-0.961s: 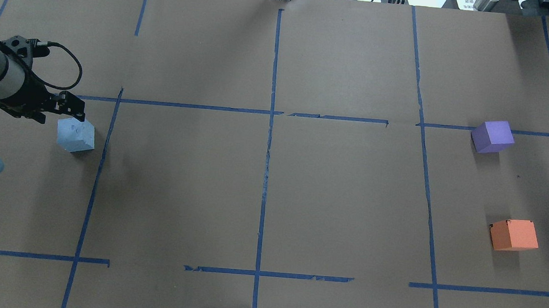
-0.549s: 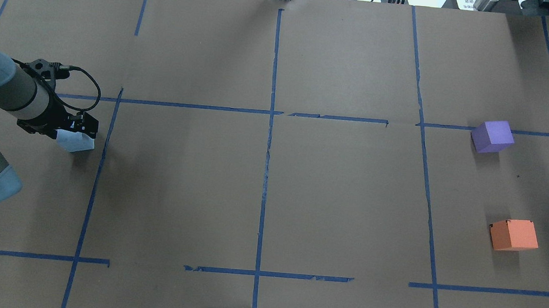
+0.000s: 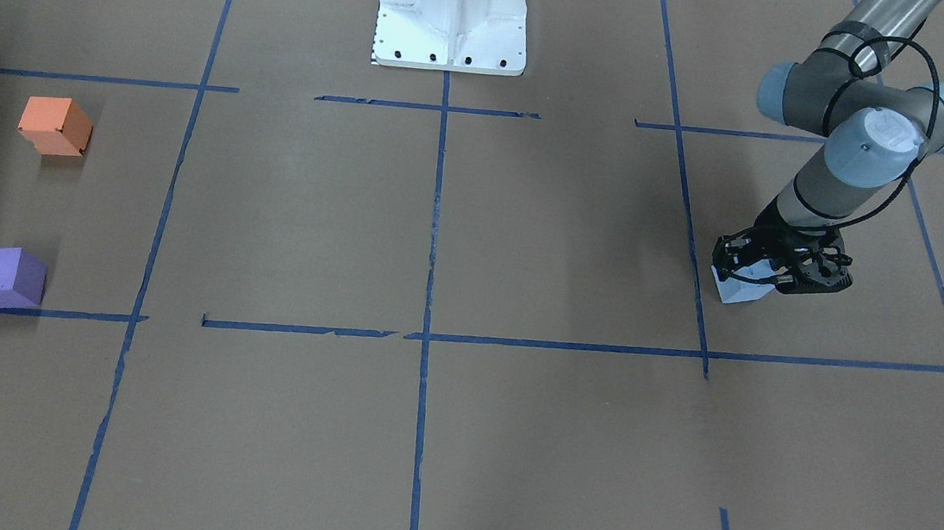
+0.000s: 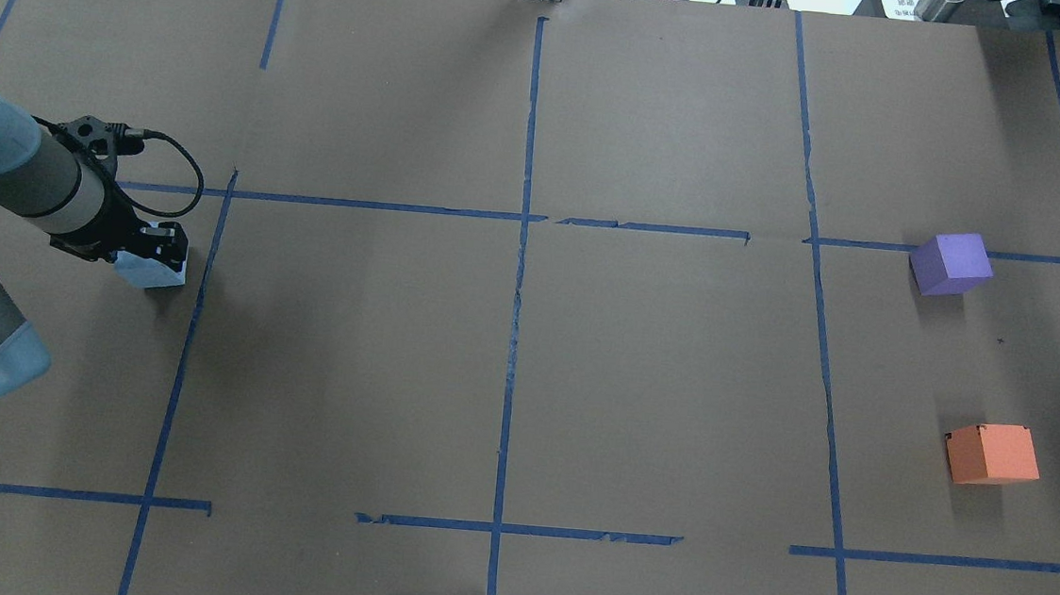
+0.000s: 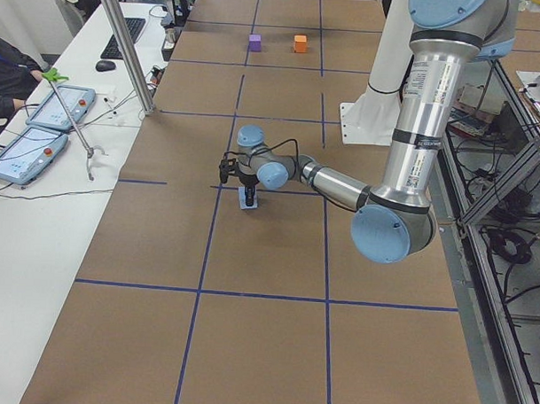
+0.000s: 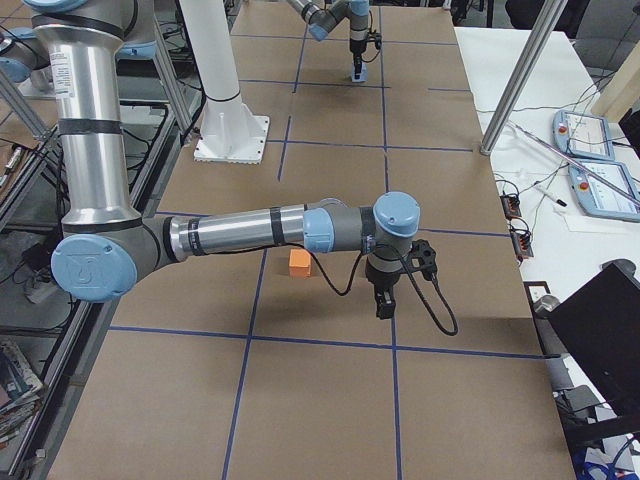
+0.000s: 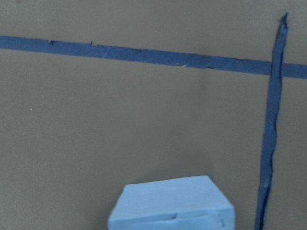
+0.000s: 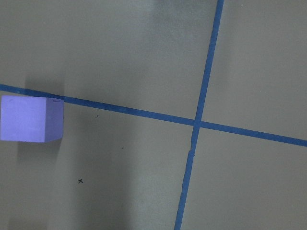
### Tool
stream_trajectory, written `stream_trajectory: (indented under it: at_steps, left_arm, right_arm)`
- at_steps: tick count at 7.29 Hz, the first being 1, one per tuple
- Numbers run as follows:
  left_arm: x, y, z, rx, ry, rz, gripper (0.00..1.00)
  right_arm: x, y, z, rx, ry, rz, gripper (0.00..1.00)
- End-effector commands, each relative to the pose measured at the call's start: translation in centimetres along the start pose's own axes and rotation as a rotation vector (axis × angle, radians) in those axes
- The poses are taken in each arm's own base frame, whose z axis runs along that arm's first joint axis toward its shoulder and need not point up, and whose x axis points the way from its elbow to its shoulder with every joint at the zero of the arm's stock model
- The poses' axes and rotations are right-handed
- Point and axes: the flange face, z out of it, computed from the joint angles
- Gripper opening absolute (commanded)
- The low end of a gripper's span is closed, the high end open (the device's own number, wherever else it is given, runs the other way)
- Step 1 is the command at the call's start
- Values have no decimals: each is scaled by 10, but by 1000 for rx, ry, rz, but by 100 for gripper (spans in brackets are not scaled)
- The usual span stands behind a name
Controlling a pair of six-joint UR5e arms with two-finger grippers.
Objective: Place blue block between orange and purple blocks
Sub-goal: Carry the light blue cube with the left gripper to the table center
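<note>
The light blue block rests on the brown paper at the table's left; it also shows in the front view and at the bottom of the left wrist view. My left gripper is down over the block, closing, a finger on either side. The purple block and the orange block stand apart at the far right. My right gripper hangs beside the orange block; I cannot tell whether it is open or shut. Its wrist view shows the purple block.
Blue tape lines divide the paper into squares. The robot's white base stands at the near middle edge. A side table with tablets and cables runs along the far edge.
My left gripper has moved forward and right from behind the blue block to over it, and has come down around it. The block has stayed in place.
</note>
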Motion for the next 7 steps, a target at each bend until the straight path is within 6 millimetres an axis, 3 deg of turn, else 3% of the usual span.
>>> stream_trajectory:
  at_steps: [1,2,3,5,6,7]
  left_arm:
    - [75,-26,-44,106,90,55,16]
    - [125,-36,-62,133,140,89,16]
    - [171,-26,-64,104,146,117,16]
    - [282,20,-55,52,70,137,17]
    - [345,48,-40,85,68,72,21]
    - [399,60,-31,78,66,68,21]
  right_arm:
    - [0,0,0,0,0,0,100]
    - [0,1,0,0,0,-1,100]
    - [0,1,0,-1,0,1,100]
    - [0,1,0,-1,0,1,100]
    - [1,2,1,-2,0,2,100]
    - [1,2,1,-2,0,2,100]
